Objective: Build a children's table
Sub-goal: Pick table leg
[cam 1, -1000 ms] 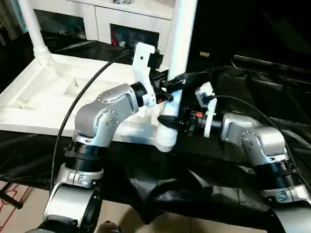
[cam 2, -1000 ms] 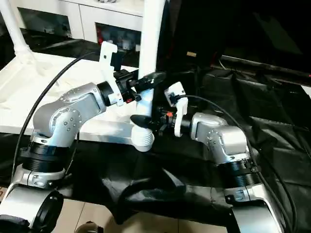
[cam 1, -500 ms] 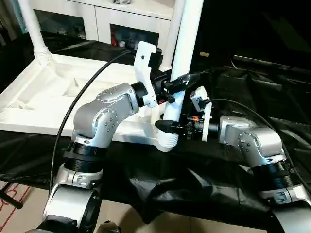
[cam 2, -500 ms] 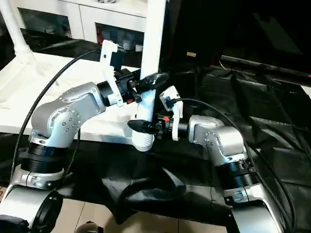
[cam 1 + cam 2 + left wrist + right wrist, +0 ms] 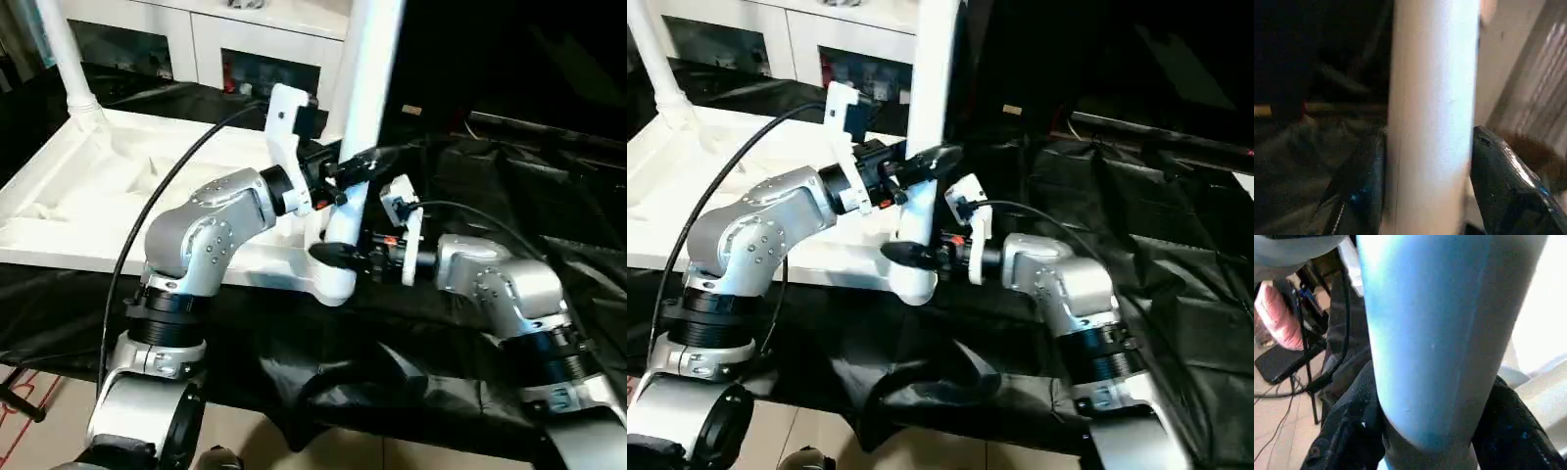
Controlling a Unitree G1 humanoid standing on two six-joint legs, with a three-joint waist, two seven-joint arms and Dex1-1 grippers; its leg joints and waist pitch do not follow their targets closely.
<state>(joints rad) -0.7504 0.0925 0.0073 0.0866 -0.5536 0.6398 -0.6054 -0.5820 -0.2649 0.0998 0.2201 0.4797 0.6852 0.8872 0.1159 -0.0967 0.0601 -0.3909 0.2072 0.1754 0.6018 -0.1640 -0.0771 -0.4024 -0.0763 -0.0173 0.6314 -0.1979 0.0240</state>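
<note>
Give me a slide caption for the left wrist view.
Left gripper closed around an upright white table leg.

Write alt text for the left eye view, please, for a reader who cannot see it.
Both grippers clasp one upright white table leg at the near corner socket of the upturned white tabletop: left gripper higher, right gripper near its base. Black sheeting lies underneath.

My head cameras look forward and down over both my forearms. Each wrist camera looks along its own fingers, very close to the same upright white leg [image 5: 364, 88].
</note>
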